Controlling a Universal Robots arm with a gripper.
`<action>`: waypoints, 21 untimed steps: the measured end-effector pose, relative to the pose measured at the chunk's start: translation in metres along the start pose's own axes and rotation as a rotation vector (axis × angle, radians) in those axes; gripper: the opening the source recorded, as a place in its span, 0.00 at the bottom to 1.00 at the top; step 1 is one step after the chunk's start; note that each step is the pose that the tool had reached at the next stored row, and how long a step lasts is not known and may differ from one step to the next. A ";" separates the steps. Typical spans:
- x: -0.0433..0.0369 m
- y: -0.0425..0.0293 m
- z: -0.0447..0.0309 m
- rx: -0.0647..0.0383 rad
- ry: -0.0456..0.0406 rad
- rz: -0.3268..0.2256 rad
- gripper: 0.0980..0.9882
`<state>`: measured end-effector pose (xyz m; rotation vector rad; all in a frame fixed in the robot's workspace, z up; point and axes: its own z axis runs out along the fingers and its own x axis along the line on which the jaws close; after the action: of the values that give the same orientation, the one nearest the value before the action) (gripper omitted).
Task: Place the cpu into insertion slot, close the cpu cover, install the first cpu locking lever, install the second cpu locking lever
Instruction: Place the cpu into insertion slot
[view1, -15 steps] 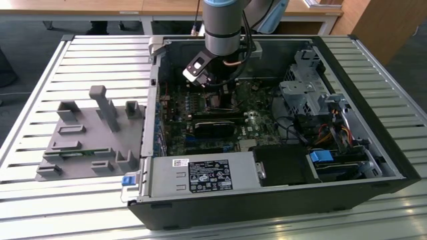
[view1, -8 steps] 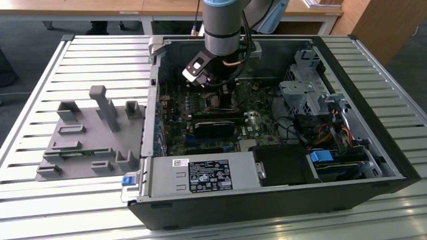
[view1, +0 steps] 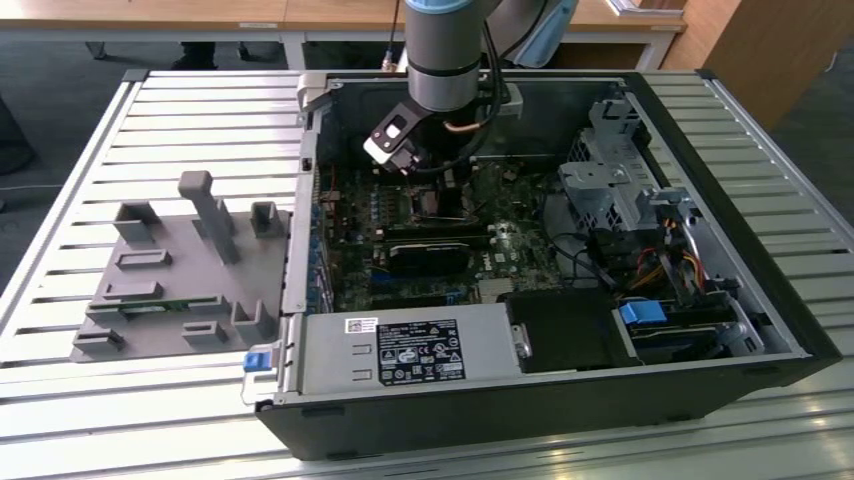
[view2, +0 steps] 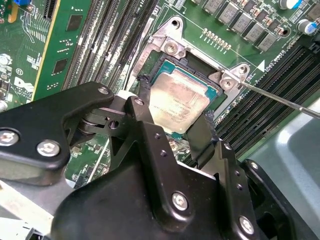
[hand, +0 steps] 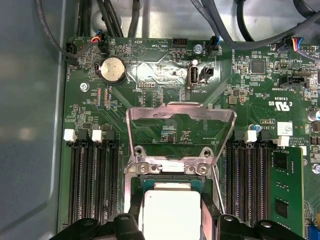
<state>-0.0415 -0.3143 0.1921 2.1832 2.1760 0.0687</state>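
black and two-fingered, the claw (view2: 175, 109) is seen in the second wrist view clamped on the cpu (view2: 181, 97), its fingertips (view2: 142, 97) set against two opposite edges of the chip with no gap to be made out. only a narrow spread, the width of the chip, is left between the fingers. in the first wrist view the claw (hand: 170, 225) is likewise shown flanking the cpu (hand: 170, 210).

the cpu is held directly over the insertion slot (view2: 162, 67), level with or just inside its rim; whether it is fully seated cannot be told. its dull silver top is turned upward.

the cpu cover (hand: 180, 109) is seen in the first wrist view standing open, tilted up from its hinge at the far edge of the insertion slot (hand: 170, 181), well apart from the chip. a thin lever rod (view2: 280, 99) is seen lying unlatched beside the slot.

in the exterior view the arm (view1: 447, 50) is seen reaching down into an open computer case (view1: 534, 410) laid on a slatted bench (view1: 134, 420), above the green circuit board (view1: 400, 250).
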 end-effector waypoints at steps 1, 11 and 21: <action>0.0000 0.0000 0.0000 0.000 0.0000 0.000 0.50; 0.0000 0.0000 0.0000 0.000 0.0000 0.000 0.58; 0.0000 0.0007 -0.0078 0.001 0.0000 0.000 0.58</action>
<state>-0.0414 -0.3142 0.2000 2.1840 2.1760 0.0678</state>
